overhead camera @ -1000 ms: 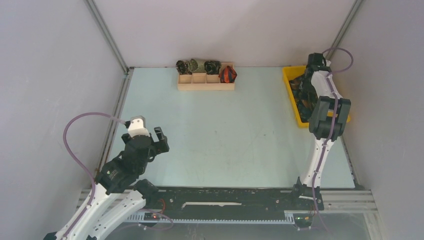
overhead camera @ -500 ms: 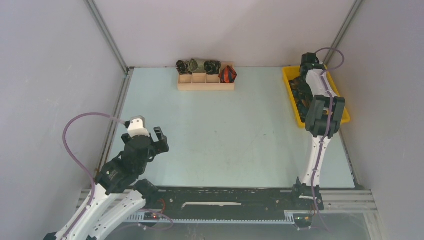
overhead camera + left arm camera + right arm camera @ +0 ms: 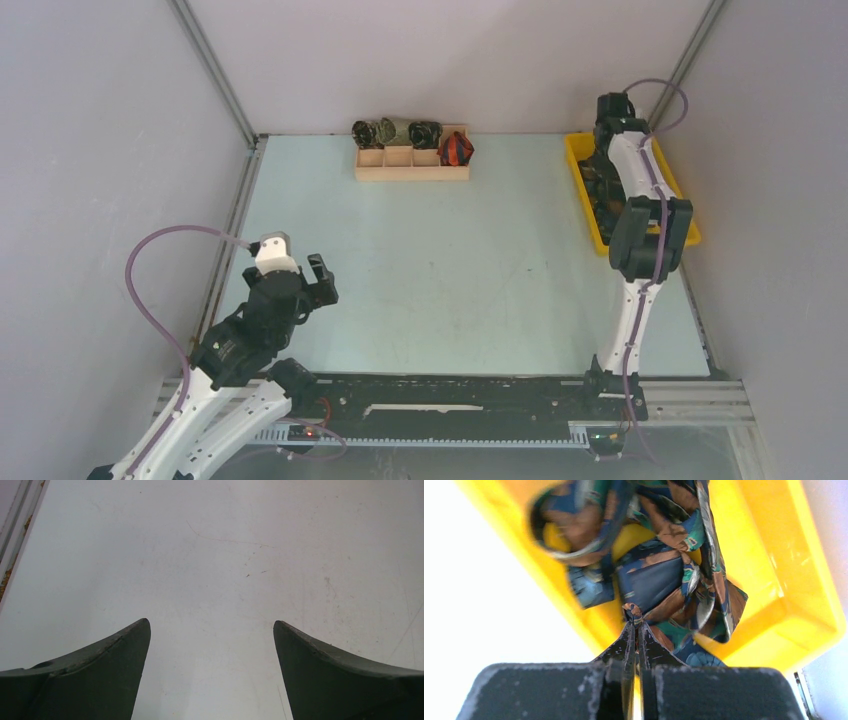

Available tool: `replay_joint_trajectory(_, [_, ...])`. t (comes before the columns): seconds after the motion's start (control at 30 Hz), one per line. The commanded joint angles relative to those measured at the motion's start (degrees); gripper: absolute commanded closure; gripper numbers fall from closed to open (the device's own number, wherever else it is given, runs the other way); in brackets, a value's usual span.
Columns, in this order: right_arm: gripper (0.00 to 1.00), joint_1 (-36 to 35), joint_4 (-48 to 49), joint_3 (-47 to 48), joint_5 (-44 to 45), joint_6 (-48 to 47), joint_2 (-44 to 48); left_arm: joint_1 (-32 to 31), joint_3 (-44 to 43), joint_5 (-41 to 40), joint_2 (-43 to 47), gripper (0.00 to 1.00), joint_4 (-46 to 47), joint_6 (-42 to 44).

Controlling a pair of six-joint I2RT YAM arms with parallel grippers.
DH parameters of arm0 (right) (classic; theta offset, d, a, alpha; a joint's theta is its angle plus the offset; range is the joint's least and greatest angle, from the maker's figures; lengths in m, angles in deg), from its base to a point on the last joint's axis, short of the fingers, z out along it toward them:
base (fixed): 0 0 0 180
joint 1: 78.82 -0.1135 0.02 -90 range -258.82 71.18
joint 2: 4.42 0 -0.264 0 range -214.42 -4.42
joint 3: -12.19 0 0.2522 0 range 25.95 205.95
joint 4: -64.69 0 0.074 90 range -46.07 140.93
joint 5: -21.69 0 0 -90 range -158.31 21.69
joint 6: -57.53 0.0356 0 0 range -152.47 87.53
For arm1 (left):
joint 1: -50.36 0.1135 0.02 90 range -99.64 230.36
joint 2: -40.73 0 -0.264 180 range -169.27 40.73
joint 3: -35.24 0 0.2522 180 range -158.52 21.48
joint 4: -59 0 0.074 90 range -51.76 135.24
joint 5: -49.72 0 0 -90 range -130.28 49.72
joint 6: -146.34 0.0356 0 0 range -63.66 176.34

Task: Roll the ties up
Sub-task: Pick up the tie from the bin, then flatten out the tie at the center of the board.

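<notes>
Grey walls close in a pale blue-green worktop (image 3: 450, 270) on three sides. At its far edge stands a wooden box (image 3: 412, 166) with a row of small compartments. Three dark rolled ties (image 3: 400, 131) lie along the back of the box, and a red-orange and black roll (image 3: 456, 149) sits at its right end.

In the far right corner lies a yellow tray (image 3: 582, 190) holding a loose heap of unrolled ties (image 3: 603, 195). The right arm reaches over this tray, and most of the heap is hidden beneath it in the overhead view. In the wrist view, the right pincer (image 3: 635, 625) is clenched, its two fingertips pressed together on a small puckered fold of the navy tie (image 3: 659, 580). That fabric is navy with teal-green and brown patches. It spreads away from the tips in crumpled folds across the tray floor and curls into a loop towards the tray's left wall. The rest of the tie lies beyond and to the right of the pinched fold.

The left pincer (image 3: 210, 625) is released, fingers spread wide over bare, lightly scratched worktop at the near left, well apart from the box and the tray.
</notes>
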Motion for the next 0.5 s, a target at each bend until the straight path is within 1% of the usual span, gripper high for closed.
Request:
replay_joint_trajectory(0.0, [1.00,-6.9,1.2,2.6,1.5,-0.3,16.0,-0.1,1.0,0.1,0.4,0.00,1.3,0.5])
replay_joint_trajectory(0.13, [1.00,-15.0,1.5,2.5,1.0,-0.4,22.7,-0.2,0.9,0.1,0.7,0.00,1.3,0.5])
replay_joint_trajectory(0.27, [1.00,-24.3,2.1,2.4,0.8,-0.5,27.2,-0.2,0.9,0.0,1.0,0.00,1.3,0.5])
replay_joint_trajectory(0.47, [1.00,-40.5,3.5,1.9,0.1,0.0,29.4,-0.2,0.9,-0.3,1.5,0.00,1.3,0.5])
